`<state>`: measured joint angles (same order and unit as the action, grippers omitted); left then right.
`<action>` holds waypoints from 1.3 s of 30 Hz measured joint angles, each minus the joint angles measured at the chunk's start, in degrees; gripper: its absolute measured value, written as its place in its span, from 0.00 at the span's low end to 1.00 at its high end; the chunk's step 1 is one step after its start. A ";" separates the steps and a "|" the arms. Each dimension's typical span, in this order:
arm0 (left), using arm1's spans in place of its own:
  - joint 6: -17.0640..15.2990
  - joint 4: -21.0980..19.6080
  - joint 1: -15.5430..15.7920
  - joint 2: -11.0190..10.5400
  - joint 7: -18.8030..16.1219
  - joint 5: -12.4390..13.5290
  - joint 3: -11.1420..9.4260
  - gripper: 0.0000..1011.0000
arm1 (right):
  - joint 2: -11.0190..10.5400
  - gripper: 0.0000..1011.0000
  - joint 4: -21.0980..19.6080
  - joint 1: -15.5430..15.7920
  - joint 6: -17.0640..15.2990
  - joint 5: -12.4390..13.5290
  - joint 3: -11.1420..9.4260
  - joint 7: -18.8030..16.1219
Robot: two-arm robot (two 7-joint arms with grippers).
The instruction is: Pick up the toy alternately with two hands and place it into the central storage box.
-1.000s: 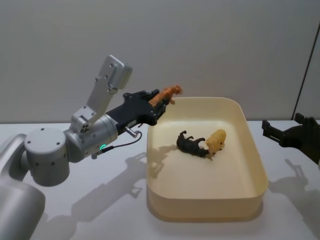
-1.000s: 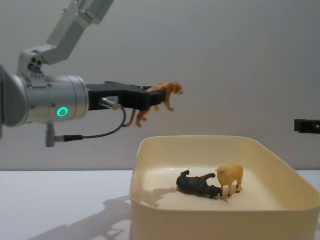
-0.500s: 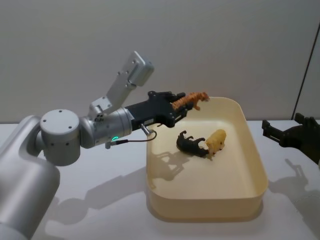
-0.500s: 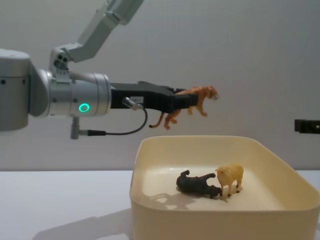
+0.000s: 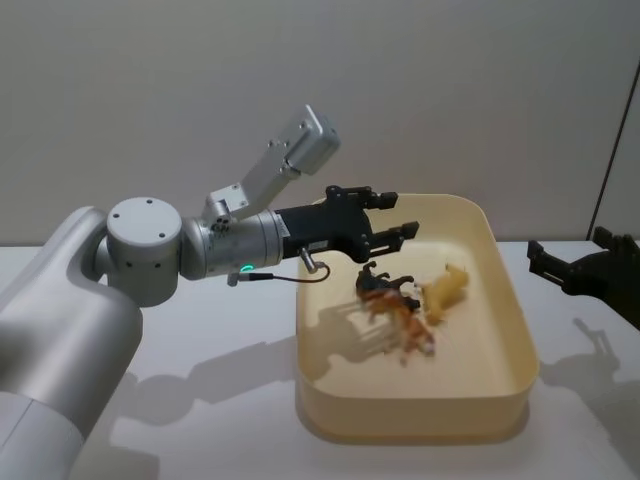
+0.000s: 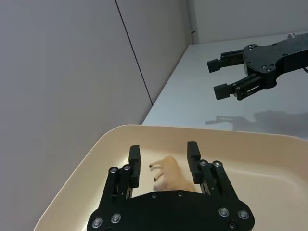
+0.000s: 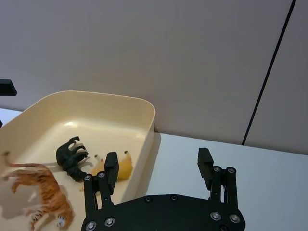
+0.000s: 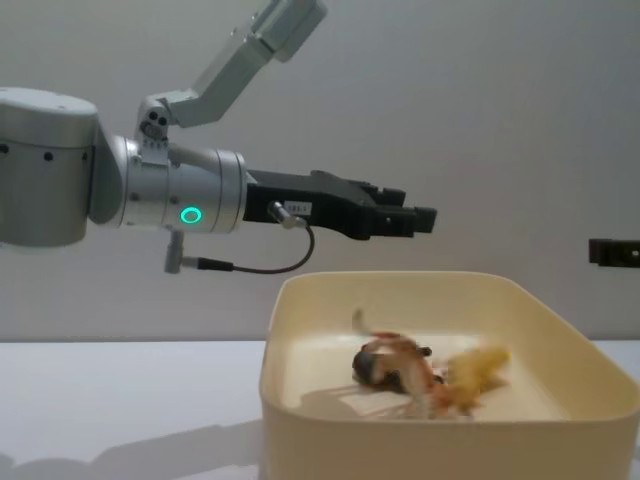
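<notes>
Left gripper [image 5: 398, 217] hangs over the far left part of the cream storage box [image 5: 505, 400], fingers spread, holding nothing. Orange tiger toy [image 5: 404, 321] blurred inside the box, beside the black animal [image 5: 378, 283] and yellow animal [image 5: 445, 291]. Right gripper [image 5: 545, 268] parked right of the box, fingers spread, holding nothing.

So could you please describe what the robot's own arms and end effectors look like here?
The left arm is thick, silver and cylindrical, with a green ring light, a thin black cable looping beneath, and a boxy silver link above. Its left end effector is flat and black, with two fingers and small silver screws. The right end effector is matching black.
</notes>
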<state>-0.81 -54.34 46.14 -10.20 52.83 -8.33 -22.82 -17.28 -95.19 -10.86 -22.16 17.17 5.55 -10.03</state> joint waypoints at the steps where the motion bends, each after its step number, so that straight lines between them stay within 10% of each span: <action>1: 0.10 0.25 0.17 0.07 0.22 0.07 -0.03 0.56 | 0.00 0.99 0.00 0.00 0.00 0.00 0.00 0.00; 16: 1.08 2.86 1.87 0.80 2.57 1.12 -0.40 0.99 | 0.00 0.99 0.00 0.00 0.00 0.00 0.00 0.00; 39: 1.44 3.79 2.47 1.05 3.41 1.46 -0.53 0.99 | 0.00 0.99 0.00 0.00 0.00 0.00 0.00 0.00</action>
<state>0.63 -50.55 48.61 -9.15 56.24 -6.87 -23.35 -17.28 -95.19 -10.86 -22.16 17.17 5.55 -10.03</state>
